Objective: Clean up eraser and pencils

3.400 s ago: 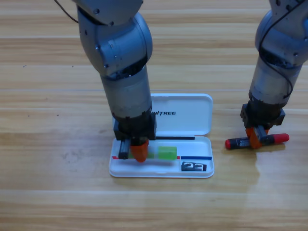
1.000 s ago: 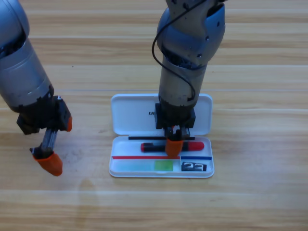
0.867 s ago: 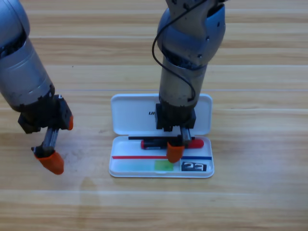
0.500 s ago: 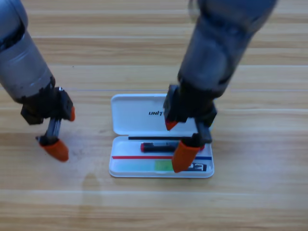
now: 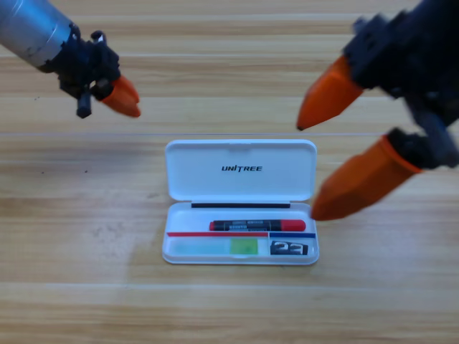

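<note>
right pincer (image 5: 326,168) now pulled up and right, jaws apart, empty | red pencil (image 5: 257,225) left lying in case (image 5: 240,170), far row | green pencil (image 5: 219,246) and eraser (image 5: 289,249) in near row | left pincer (image 5: 118,97) drawn back far left, grip unclear | all stowed; lid still open

An open case (image 5: 242,172) lies mid-table (image 5: 86,236); inside its tray, one pencil (image 5: 257,226) sits behind another (image 5: 215,247), with the eraser (image 5: 289,249) right of that; left gripper (image 5: 115,97) behind-left of the case; right gripper (image 5: 337,158) beside its right edge.
</note>
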